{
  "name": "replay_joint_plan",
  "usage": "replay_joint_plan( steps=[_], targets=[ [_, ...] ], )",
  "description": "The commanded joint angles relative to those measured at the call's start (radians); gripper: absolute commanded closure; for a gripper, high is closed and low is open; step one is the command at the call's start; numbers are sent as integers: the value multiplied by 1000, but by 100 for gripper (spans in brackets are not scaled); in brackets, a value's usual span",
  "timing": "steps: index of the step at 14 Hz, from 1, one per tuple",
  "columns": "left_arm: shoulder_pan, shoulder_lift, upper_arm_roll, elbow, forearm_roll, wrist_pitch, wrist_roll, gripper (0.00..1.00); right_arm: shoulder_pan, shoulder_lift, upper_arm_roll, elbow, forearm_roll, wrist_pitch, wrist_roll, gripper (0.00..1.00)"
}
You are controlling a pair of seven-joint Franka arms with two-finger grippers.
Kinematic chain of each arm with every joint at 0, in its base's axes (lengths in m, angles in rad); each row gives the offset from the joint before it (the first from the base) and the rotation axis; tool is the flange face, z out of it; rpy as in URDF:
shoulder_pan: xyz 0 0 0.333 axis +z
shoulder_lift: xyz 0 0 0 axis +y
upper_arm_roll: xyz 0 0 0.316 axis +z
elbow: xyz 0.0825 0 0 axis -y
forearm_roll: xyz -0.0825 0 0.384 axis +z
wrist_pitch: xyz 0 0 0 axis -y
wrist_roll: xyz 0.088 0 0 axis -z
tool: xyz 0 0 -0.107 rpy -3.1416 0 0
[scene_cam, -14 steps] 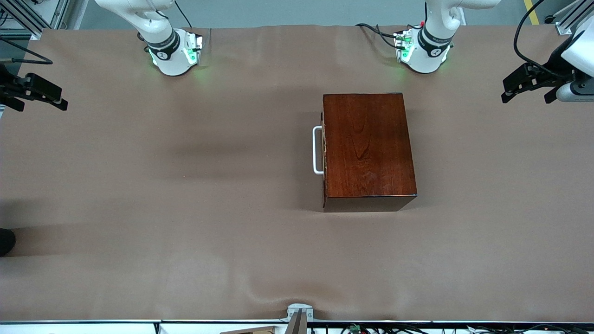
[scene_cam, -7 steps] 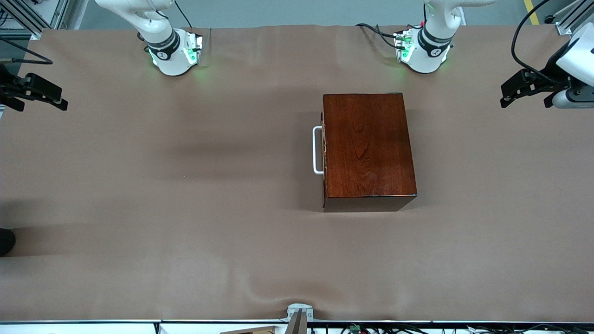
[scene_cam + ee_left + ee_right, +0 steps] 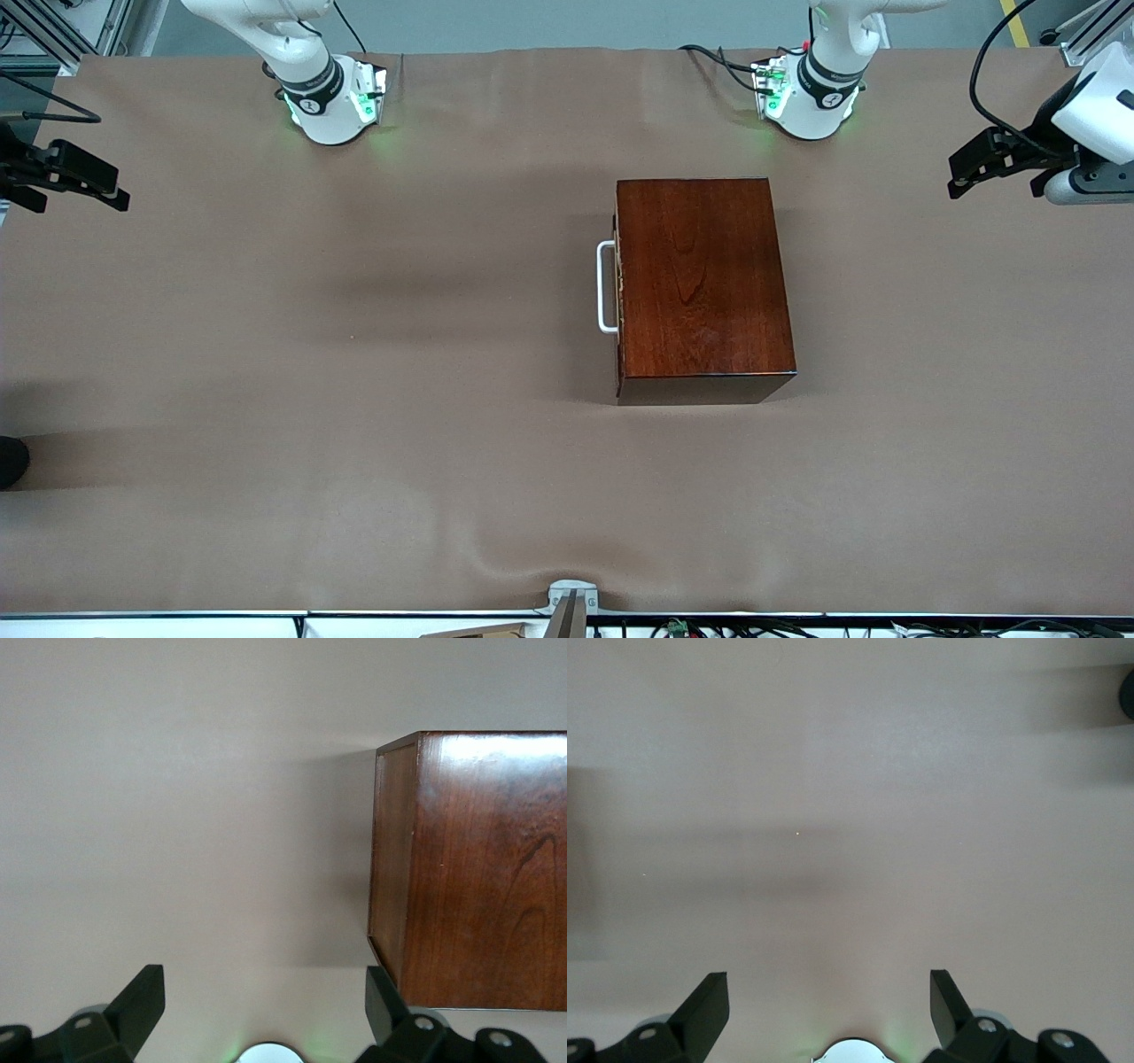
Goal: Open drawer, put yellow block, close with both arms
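Brown cloth covers the table [image 3: 354, 354] — on it the wooden drawer box [image 3: 700, 283] sits shut, white handle [image 3: 606, 287] facing the right arm's end. Left gripper [image 3: 992, 168] and right gripper [image 3: 75, 177] hang over opposite table ends, fingers spread — no yellow block shows.

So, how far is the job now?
The drawer is shut, and no yellow block shows on the table. Nothing is in hand: the left pincer and the right pincer hang open over the table's ends. Whether anything is left cannot be told.
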Motion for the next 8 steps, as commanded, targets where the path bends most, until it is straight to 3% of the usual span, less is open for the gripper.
replay_joint_plan(
  steps=[1, 8],
  targets=[
    [-7, 12, -5, 39, 8, -34, -25, 0, -2, -16, 4, -17, -7, 3, -9, 0],
    [-7, 18, -7, 42, 8, -34, -24, 0, -2, -16, 4, -17, -7, 3, -7, 0]
  ],
)
